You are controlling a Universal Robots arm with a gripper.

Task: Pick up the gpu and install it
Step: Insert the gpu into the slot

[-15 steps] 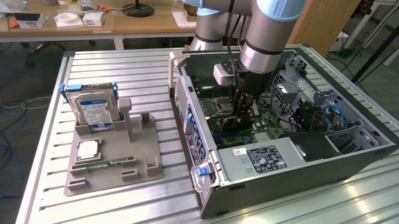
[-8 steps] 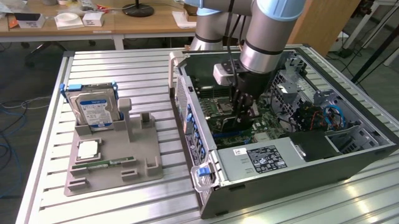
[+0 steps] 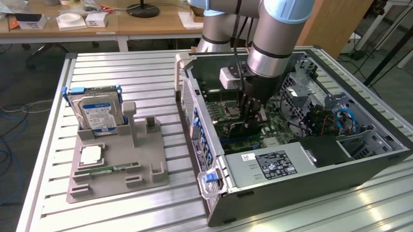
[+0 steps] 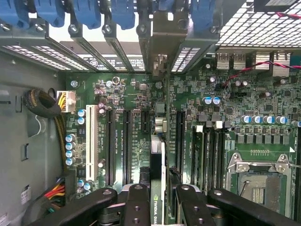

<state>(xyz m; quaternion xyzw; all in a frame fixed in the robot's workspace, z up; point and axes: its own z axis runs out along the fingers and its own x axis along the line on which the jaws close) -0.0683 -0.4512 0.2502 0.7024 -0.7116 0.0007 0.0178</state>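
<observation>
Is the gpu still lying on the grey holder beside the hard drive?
No, the gpu stands edge-on between the gripper fingers, over the motherboard slots.

The gpu (image 4: 163, 155), a thin dark card seen edge-on with a silvery end bracket, stands upright over the green motherboard's (image 4: 131, 99) slots, its bracket toward the case's rear openings.
</observation>
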